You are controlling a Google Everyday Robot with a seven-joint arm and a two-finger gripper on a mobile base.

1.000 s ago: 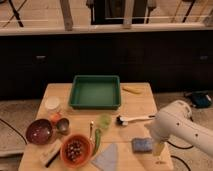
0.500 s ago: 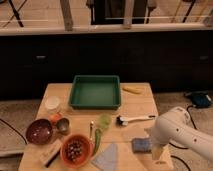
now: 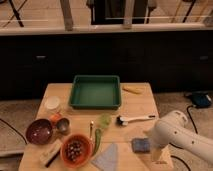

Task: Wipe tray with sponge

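Note:
The green square tray sits at the back middle of the wooden table, with nothing in it. The small blue-grey sponge lies flat near the table's front right corner. My white arm reaches in from the right. Its gripper hangs low at the table's front right edge, just right of the sponge and slightly in front of it. The arm hides part of the gripper, and nothing shows in its grasp.
A dish brush lies between tray and sponge. At front left are a grey-blue triangular cloth, an orange bowl, a tan block, a dark bowl, a metal cup and a white cup. A yellow item lies right of the tray.
My arm has moved a little left and down, closer to the sponge. The sponge, tray and other objects have not moved.

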